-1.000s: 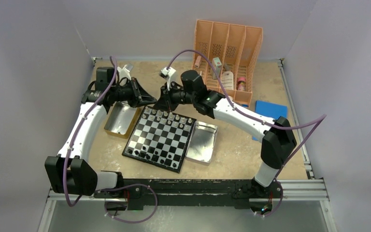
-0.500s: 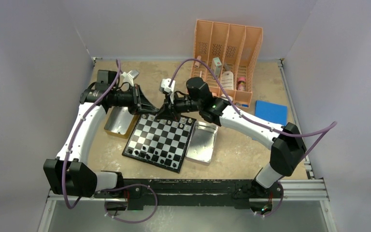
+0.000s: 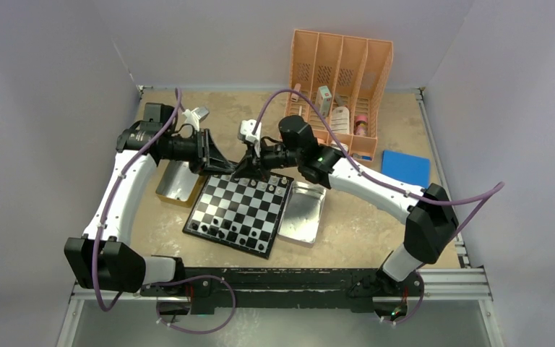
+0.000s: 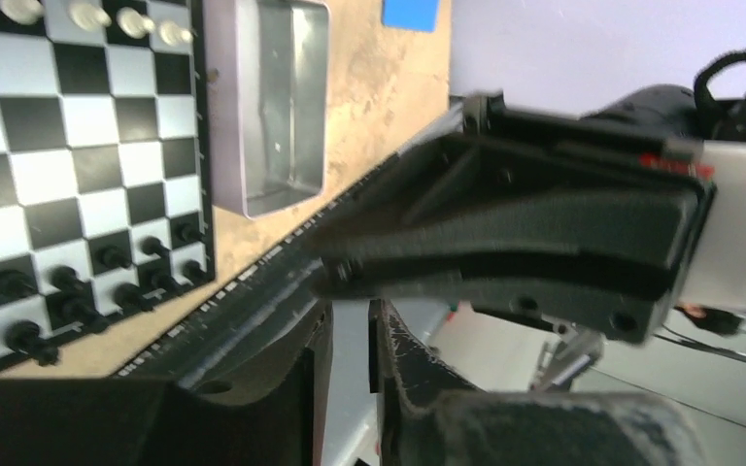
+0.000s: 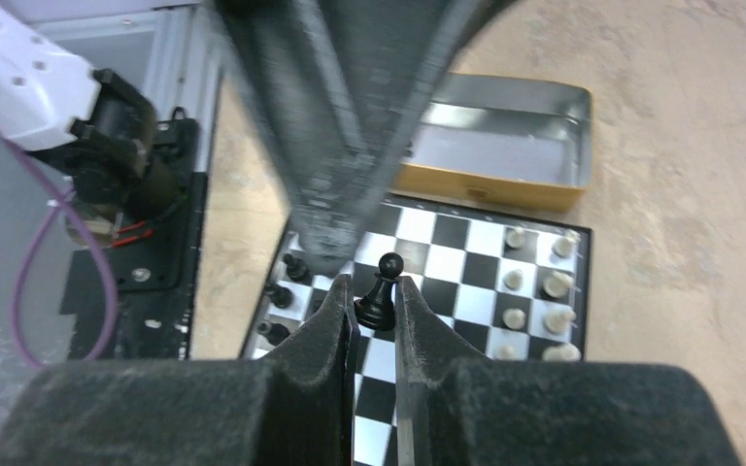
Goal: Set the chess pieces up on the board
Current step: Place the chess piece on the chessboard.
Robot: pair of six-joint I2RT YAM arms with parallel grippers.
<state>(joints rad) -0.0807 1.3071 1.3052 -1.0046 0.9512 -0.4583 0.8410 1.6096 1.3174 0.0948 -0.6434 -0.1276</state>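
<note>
- Right fingers (image 5: 335, 325) are pinched on a black pawn (image 5: 379, 291), gripping its base, with its head poking out past the tips along their line.
- Left fingers (image 4: 301, 383) stand a slit apart and empty, tips just beside the pawn.
- Both hang over the board's (image 3: 242, 204) far edge, by the white ranks (image 5: 515, 282). The black ranks (image 5: 278, 294) lie at the near edge, so the pawn likely travels nearward.

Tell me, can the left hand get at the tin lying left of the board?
Probably yes: the left hand hangs beside the tin, nothing lies between them, and the right hand, holding a black pawn, is on the other side.
</note>
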